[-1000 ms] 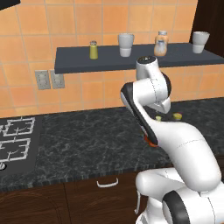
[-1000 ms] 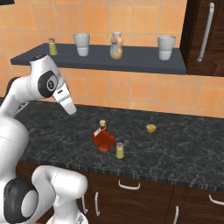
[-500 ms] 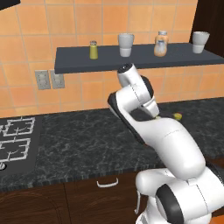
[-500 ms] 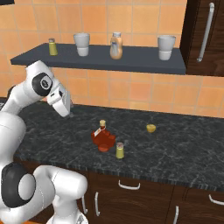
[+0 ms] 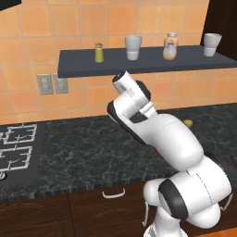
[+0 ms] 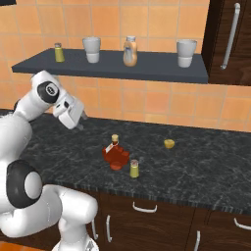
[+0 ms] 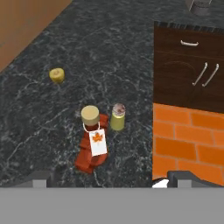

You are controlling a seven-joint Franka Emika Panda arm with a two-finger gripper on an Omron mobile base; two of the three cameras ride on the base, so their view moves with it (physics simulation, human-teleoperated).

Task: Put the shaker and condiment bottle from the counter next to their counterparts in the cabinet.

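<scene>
While hanging above the long black speckled stone counter point(image 6: 196, 162), the two-finger gripper point(image 6: 80, 121) on the white arm has its dark fingers spread wide apart, nothing between them, well clear of everything on the stone.

Down on the counter: dark red ribbed condiment bottle with the tan cap and white neck label point(image 6: 115, 154), standing upright, with a little maple leaf on the tag in the hand view point(image 7: 92, 144). Just beside it toward the counter's front edge, close but whether touching is hard to tell, the small yellow-green shaker with the grey metal cap point(image 6: 134, 168), also upright point(image 7: 117, 117). Off to the right and further back, apart from both, a small yellow rounded lump point(image 6: 169, 143), too tiny to tell what exactly.

Up on the long dark grey open wall shelf point(image 6: 147, 72) against the orange tiles, left to right: an identical yellow-green twin shaker point(image 6: 59, 52), a white-grey cup point(image 6: 91, 49), a squat pale orange translucent bottle with a grey cap point(image 6: 130, 51), then another white-grey cup point(image 6: 186, 53). All upright, spaced apart.

Gas hob grates point(image 5: 14, 148) at the far left of the counter in the left base view, double wall socket point(image 5: 52, 84) on the tiles under the shelf end.
</scene>
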